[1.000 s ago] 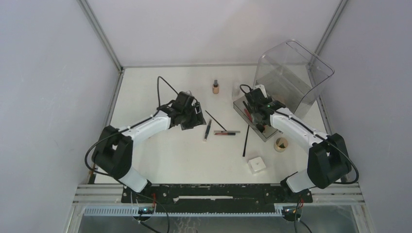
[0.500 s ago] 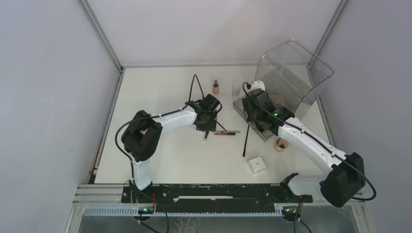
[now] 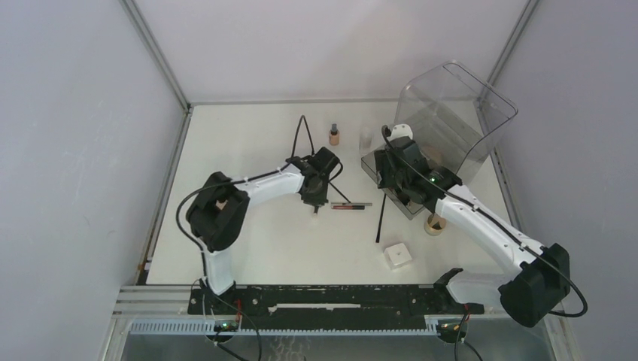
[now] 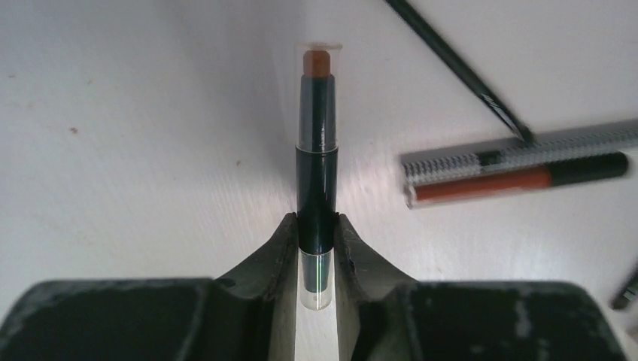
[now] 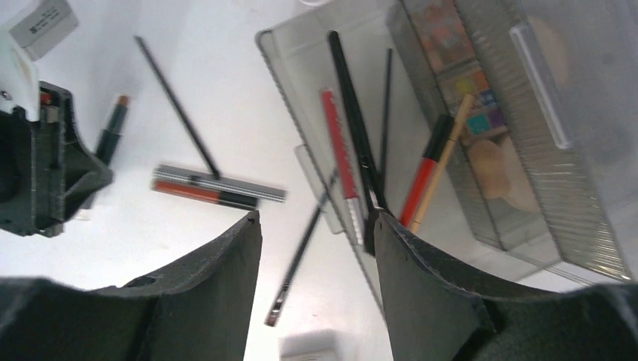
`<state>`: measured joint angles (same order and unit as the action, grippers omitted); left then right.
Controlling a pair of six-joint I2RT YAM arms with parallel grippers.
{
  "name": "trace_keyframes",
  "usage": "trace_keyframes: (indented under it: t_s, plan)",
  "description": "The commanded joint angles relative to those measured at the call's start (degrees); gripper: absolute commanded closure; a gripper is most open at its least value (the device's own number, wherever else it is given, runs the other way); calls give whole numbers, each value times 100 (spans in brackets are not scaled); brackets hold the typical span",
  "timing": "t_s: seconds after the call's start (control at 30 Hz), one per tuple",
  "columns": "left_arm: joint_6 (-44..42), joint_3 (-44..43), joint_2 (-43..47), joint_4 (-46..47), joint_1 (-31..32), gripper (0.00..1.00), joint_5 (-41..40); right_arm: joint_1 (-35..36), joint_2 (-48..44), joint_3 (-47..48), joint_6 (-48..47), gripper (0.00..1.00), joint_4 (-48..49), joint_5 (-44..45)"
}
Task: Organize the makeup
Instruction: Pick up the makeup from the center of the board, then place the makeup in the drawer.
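Observation:
My left gripper [image 4: 316,222] is shut on a dark makeup stick [image 4: 316,150] with a clear cap and a brown tip, which lies flat on the white table; from above the gripper [image 3: 317,203] covers most of it. Just right of it lie a red lip gloss with its silver box [image 4: 519,164] [image 3: 351,204] and a thin black brush [image 4: 459,68]. My right gripper [image 5: 316,219] [image 3: 396,183] hangs open and empty over the near edge of a grey tray [image 5: 286,75] holding a red stick [image 5: 338,143], a black brush [image 5: 353,128], a pencil and a colour palette [image 5: 459,75].
A long black brush [image 3: 381,219] lies beside the tray. A white box [image 3: 397,255] and a round tan puff [image 3: 435,222] sit nearer the arms. A tan dark-capped bottle [image 3: 333,135] stands at the back. The big clear bin [image 3: 459,113] is tipped at back right.
The left arm came down to the dark stick and its jaws closed onto it. The right arm rose and moved slightly left over the tray.

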<state>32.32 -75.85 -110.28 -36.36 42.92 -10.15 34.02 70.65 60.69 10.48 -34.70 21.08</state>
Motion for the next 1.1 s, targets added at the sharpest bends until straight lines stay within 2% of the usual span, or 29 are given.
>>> trace_keyframes:
  t_s: [0.0,0.13,0.3,0.4,0.63,0.8,0.87,0.93,0.97,1.0,1.03,1.07]
  plan:
    - [-350,184,1407,452,-13,80,446,-203,-434,37,565,36,555,-1040]
    - [-686,557,2212,1319,-64,80,1741,-378,-596,-274,1418,35,1366,-2264]
    - [-592,898,2672,2057,-63,82,2630,-423,-569,-640,2477,27,2452,-3127]
    - [-442,1027,2790,2322,-64,84,2933,-427,-563,-814,2847,25,2929,-3315]
    - [-258,1172,2865,2557,-64,84,3189,-466,-201,-878,3306,25,3373,-3727]
    - [-232,1179,2993,2661,-62,84,3228,-423,142,-1005,3632,33,3697,-3948]
    - [-243,1193,3007,2653,-63,84,3245,-409,237,-1039,3700,43,3825,-4032]
    - [-257,1215,3013,2644,-64,83,3256,-414,245,-1034,3716,65,3847,-4006]
    - [-271,1222,3017,2635,-64,81,3245,-429,223,-1032,3689,78,3837,-3964]
    - [-270,1223,3021,2604,-64,75,3212,-445,176,-1032,3613,95,3805,-3903]
    - [-282,1208,3025,2535,-64,61,3145,-461,113,-1009,3482,100,3674,-3812]
    - [-309,1166,3041,2435,-64,51,3044,-499,-11,-972,3322,100,3482,-3623]
